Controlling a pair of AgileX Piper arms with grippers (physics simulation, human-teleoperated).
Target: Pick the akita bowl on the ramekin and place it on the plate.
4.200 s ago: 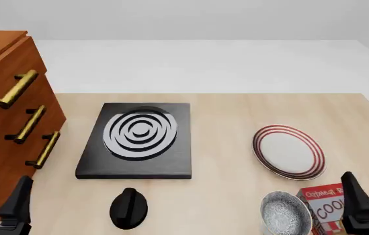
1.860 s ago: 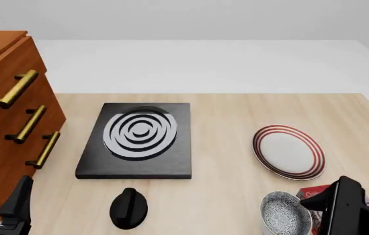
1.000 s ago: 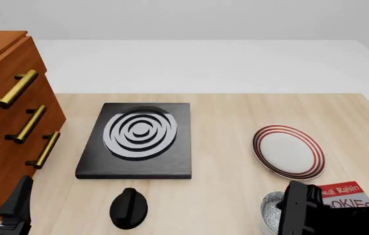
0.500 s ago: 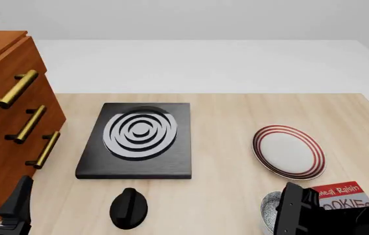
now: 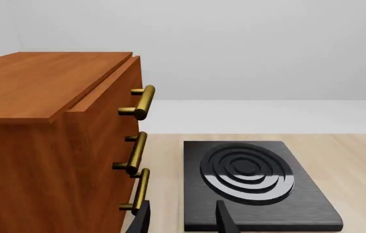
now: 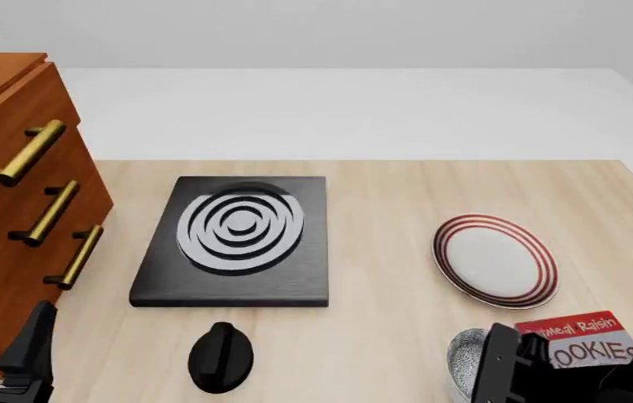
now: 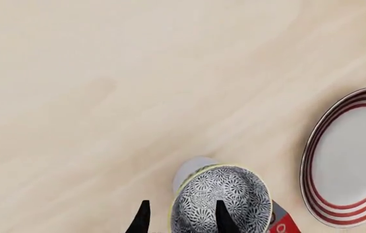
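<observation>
The akita bowl, grey and speckled inside with a pale rim, sits tilted on the white ramekin near the table's front right. My right gripper is open right over it. One of the fingers is over the bowl's inside, the other is outside the rim. From the front, the right gripper hides most of the bowl. The red-ringed plate lies just behind the bowl, also in the right wrist view. My left gripper is open and holds nothing, low at the front left.
A red cookie box stands beside the bowl on its right. A black stove burner lies mid-table with a black knob in front of it. A wooden drawer cabinet with brass handles fills the left side.
</observation>
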